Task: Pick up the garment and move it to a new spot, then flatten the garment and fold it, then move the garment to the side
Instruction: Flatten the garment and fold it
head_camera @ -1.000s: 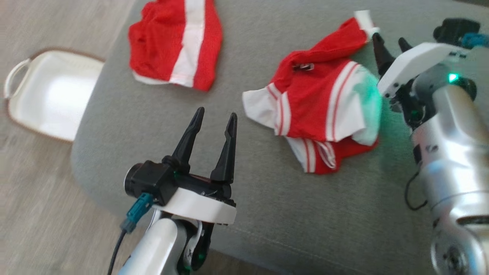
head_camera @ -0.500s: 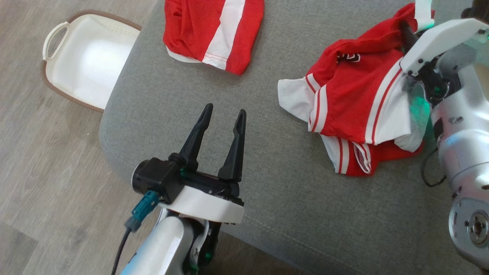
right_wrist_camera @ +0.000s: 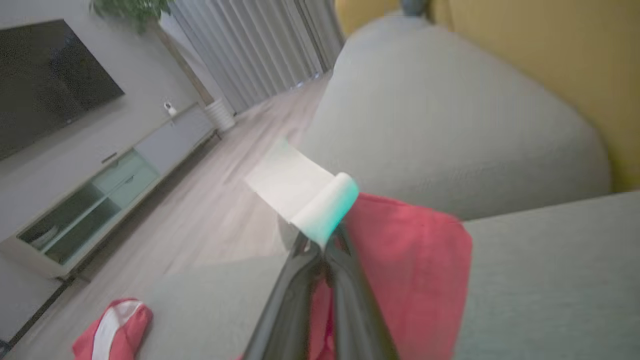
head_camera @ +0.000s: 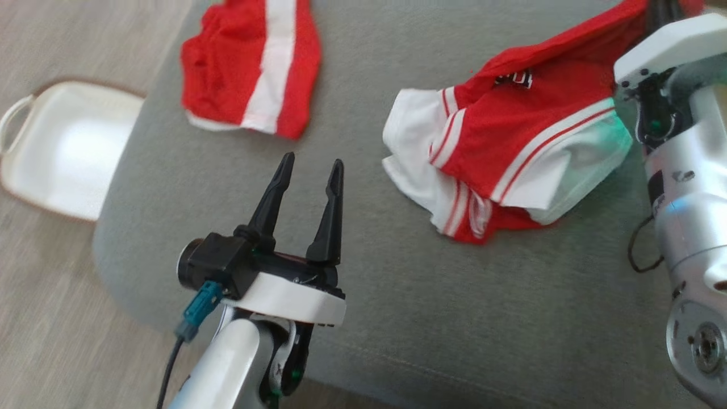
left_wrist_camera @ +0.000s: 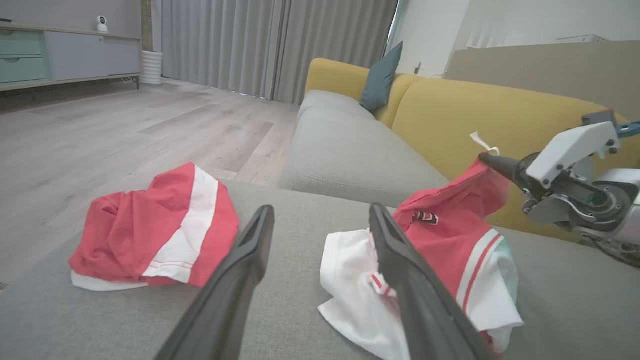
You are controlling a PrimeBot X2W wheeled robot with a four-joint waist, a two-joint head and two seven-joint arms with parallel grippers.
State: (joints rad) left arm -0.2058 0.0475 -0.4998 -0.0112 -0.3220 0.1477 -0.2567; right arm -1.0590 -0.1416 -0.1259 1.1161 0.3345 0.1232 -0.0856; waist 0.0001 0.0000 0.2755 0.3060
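Note:
The garment (head_camera: 511, 130), a crumpled red top with white stripes and white sleeves, lies on the grey sofa cushion (head_camera: 397, 307). One red corner of it with a white band is pulled up off the cushion. My right gripper (left_wrist_camera: 482, 156) is shut on that corner; in the right wrist view the closed fingertips (right_wrist_camera: 325, 250) pinch red cloth (right_wrist_camera: 415, 265) just under the white band. The rest of the garment (left_wrist_camera: 440, 245) still rests on the cushion. My left gripper (head_camera: 309, 165) hovers open and holds nothing, left of the garment, its fingers (left_wrist_camera: 250, 250) pointing across the cushion.
A second red and white piece of clothing (head_camera: 250, 68) lies at the cushion's far left. A white basket (head_camera: 62, 147) stands on the wooden floor beyond the cushion's left edge. The yellow sofa back (left_wrist_camera: 500, 115) rises behind the right arm.
My right gripper has shut on the garment's upper corner and raised it, stretching the cloth upward. The head camera has shifted slightly. The left gripper stays open in place.

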